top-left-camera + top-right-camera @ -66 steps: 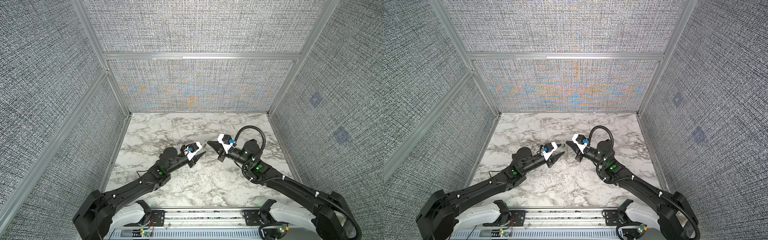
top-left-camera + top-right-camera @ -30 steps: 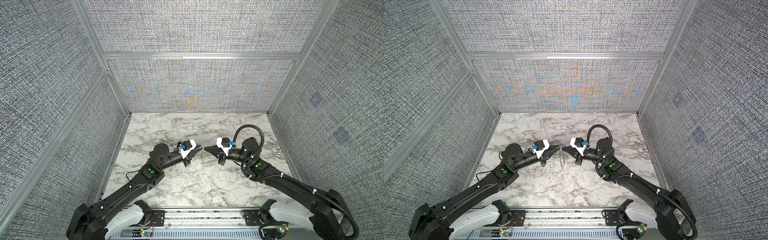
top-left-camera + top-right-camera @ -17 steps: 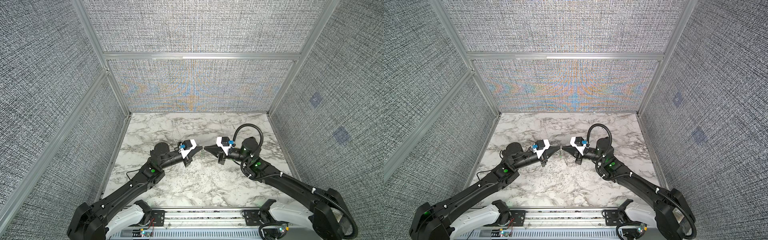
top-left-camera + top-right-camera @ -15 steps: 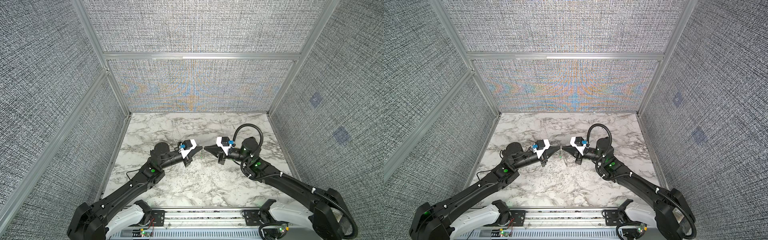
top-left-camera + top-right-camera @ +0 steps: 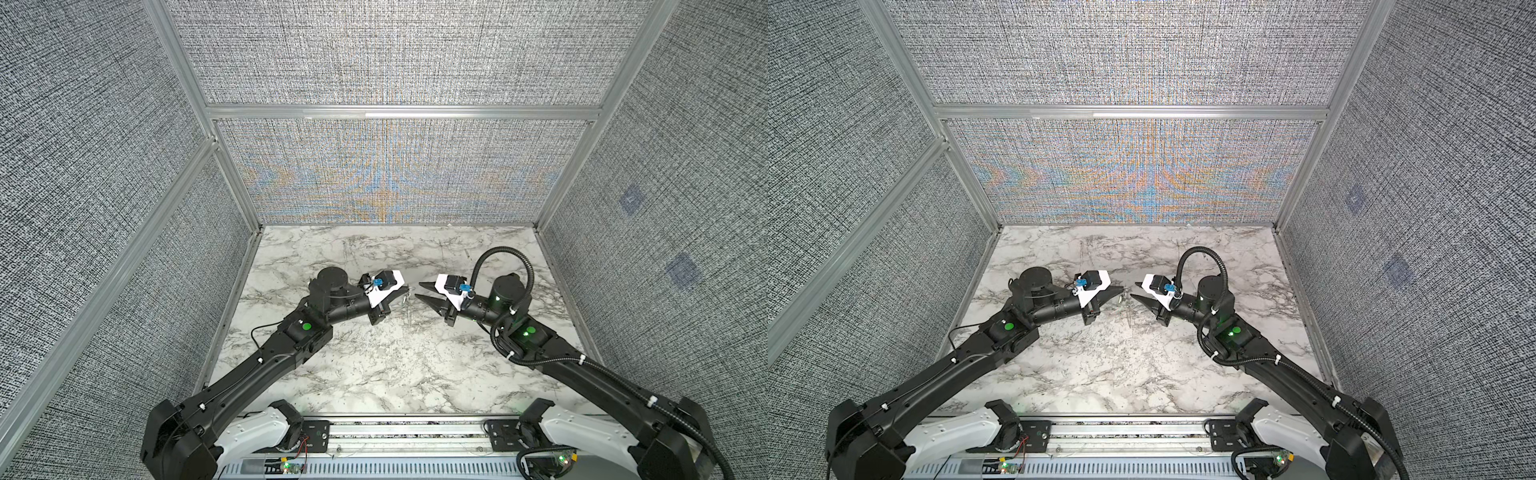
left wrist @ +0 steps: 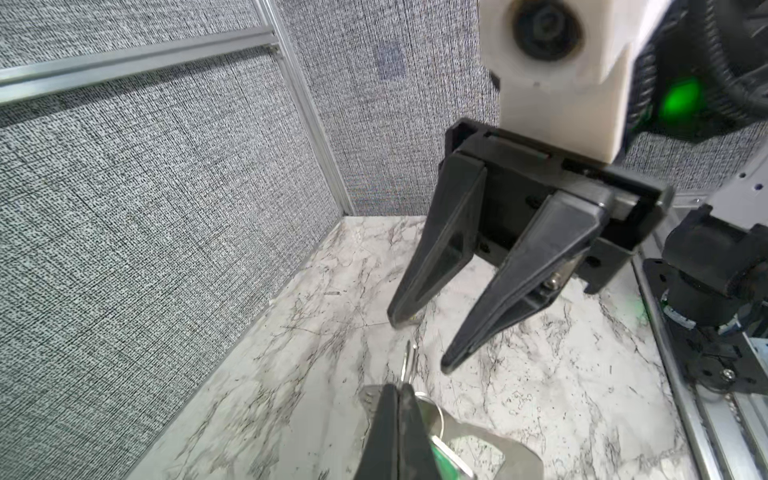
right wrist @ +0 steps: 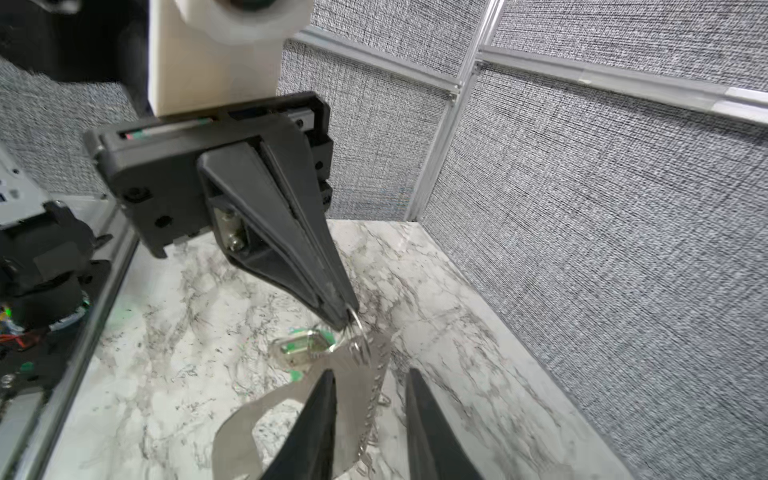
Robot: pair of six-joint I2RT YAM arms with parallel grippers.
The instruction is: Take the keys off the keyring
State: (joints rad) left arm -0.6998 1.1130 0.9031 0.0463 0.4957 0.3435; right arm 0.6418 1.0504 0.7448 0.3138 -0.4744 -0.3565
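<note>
left gripper (image 7: 344, 321) pinches only thin wire ring (image 7: 362, 343); keyring (image 7: 355, 395) dangles, could slip free. right gripper (image 6: 423, 345) open, may knock it.

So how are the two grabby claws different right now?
The left gripper is shut; the right gripper is open. The left gripper pinches the keyring by a thin wire loop; the right gripper holds nothing. Both are black, pointed, and face each other above the marble table.
</note>
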